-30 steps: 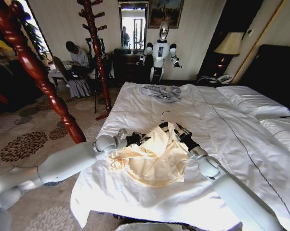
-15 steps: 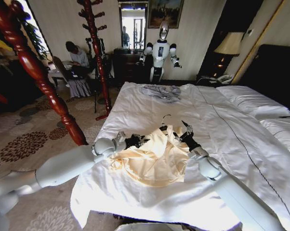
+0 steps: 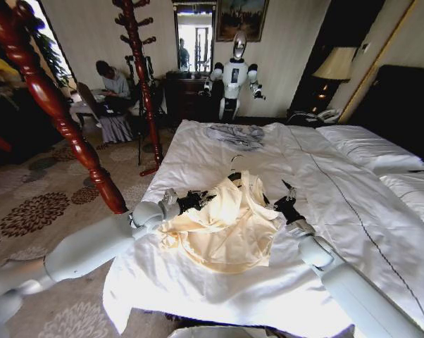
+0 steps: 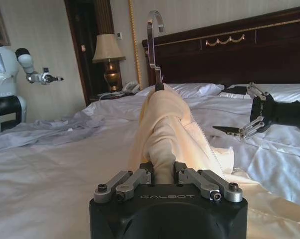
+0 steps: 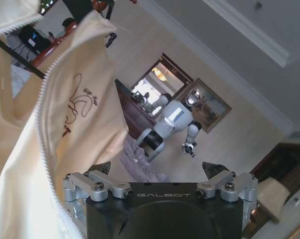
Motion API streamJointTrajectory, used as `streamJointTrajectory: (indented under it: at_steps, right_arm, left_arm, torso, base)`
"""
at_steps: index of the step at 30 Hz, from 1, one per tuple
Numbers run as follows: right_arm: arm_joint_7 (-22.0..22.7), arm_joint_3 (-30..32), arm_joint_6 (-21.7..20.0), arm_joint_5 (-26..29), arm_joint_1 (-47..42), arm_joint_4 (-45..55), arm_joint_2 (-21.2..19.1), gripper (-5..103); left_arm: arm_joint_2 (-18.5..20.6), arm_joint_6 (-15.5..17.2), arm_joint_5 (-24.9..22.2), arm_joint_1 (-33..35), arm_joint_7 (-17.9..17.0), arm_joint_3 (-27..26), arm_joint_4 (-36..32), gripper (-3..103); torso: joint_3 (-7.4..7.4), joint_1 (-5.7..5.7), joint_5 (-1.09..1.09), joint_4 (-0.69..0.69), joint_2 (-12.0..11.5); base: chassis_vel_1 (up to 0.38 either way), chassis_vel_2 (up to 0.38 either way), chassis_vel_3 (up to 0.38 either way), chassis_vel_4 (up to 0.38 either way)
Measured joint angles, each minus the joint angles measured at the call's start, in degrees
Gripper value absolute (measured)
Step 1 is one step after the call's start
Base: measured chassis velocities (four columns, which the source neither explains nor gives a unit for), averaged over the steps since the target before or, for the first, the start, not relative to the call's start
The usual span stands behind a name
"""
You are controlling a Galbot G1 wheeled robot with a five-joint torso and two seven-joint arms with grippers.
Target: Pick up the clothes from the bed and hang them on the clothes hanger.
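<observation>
Left tool (image 4: 162, 175): fingers closed, clamped on a bunched fold of the clothes (image 3: 222, 225). In the head view this tool (image 3: 198, 200) sits at the shirt's left edge, low over the bed (image 3: 198, 155).

Clothes: the cream-yellow shirt lies partly spread on the white sheet near the foot of the bed, with its upper part drawn up into a ridge. In the left wrist view the fabric (image 4: 165, 134) rises from the clamped fold to the clothes hanger (image 4: 154, 47), whose silver hook stands upright above the cloth. The black hanger (image 3: 234, 176) shows at the top of the shirt in the head view.

Right tool (image 3: 288, 197): fingers spread apart, gripping nothing, just beside the shirt's right edge and above the sheet. The left wrist view shows it (image 4: 242, 130) apart from the fabric.

Farther up the bed lies a grey garment (image 3: 234, 134). White pillows (image 3: 370, 148) rest by the dark headboard (image 3: 402, 105).
</observation>
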Motion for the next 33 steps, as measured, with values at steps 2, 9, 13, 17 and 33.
streamJointTrajectory:
  at_steps: [2, 9, 13, 17, 33]
  right_arm:
    - [0.1, 0.7, -1.4, 8.2, -1.5, 1.2, 0.2, 100]
    - [-0.3, 4.6, -2.0, 23.8, -6.8, 4.7, 1.4, 100]
    - [-1.3, 9.7, -0.8, 28.5, -11.8, 7.5, 4.6, 100]
    - [-2.8, 13.7, 1.6, 26.8, -15.3, 8.6, 7.9, 100]
    - [-10.9, 28.1, 13.4, 14.0, -33.4, 13.3, 24.2, 100]
  left_arm:
    - [2.1, 0.2, 0.2, 5.7, -0.7, -4.4, -2.5, 18]
    - [6.3, 0.4, 1.8, 21.5, -0.6, -20.4, -7.2, 18]
    - [8.2, 0.4, 2.1, 28.6, -0.1, -27.9, -9.6, 18]
    - [10.0, -0.1, 2.8, 31.7, 0.1, -29.8, -11.2, 18]
    - [9.4, -1.2, 4.7, 37.4, -1.0, -34.9, -15.8, 18]
  torso:
    - [0.00, 0.00, 0.01, 0.06, 0.0]
    - [0.00, -0.01, 0.01, 0.07, 0.0]
    - [-0.01, -0.01, -0.02, 0.03, 0.0]
    - [-0.01, -0.01, -0.01, 0.02, 0.0]
    - [0.00, -0.01, -0.01, 0.02, 0.0]
  base:
    - [0.000, 0.000, 0.000, 0.000]
    - [0.000, 0.000, 0.000, 0.000]
    - [0.000, 0.000, 0.000, 0.000]
    - [0.000, 0.000, 0.000, 0.000]
    - [0.000, 0.000, 0.000, 0.000]
